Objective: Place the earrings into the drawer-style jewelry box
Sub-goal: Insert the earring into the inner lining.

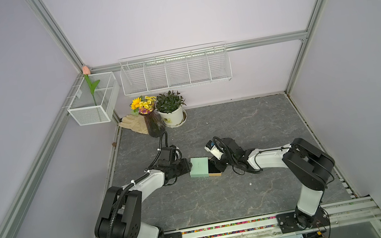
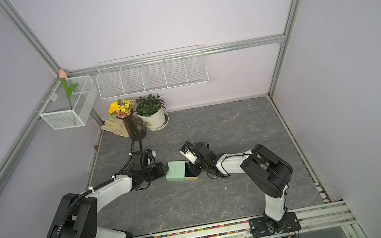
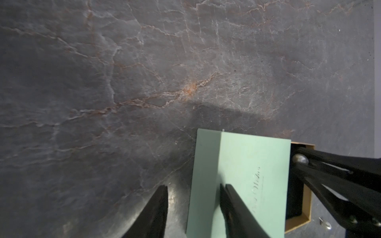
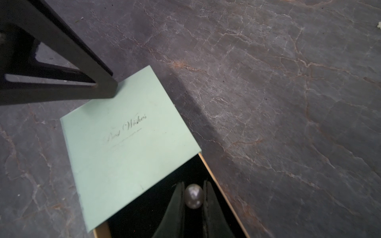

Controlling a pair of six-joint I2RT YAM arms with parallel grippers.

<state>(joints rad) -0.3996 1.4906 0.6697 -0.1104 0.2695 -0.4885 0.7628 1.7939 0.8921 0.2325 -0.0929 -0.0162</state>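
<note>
Right gripper (image 4: 193,183) pinches one pearl earring (image 4: 193,196) above the open black tray (image 4: 195,169) of the drawer-style jewelry box (image 4: 127,144). At the box's 9 o'clock, left gripper (image 3: 193,186) stands spread, one finger (image 3: 233,206) on its green top. The second earring (image 1: 249,183) lies on the table (image 1: 223,205) at the box's 4 o'clock.

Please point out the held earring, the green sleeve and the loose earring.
held earring (image 4: 193,196): right wrist view, pearl's middle.
green sleeve (image 4: 127,144): right wrist view, printed top.
loose earring (image 1: 249,183): a top view, whole dot.

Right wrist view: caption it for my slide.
Right gripper holds a pearl earring over the open tray of the jewelry box.
</note>
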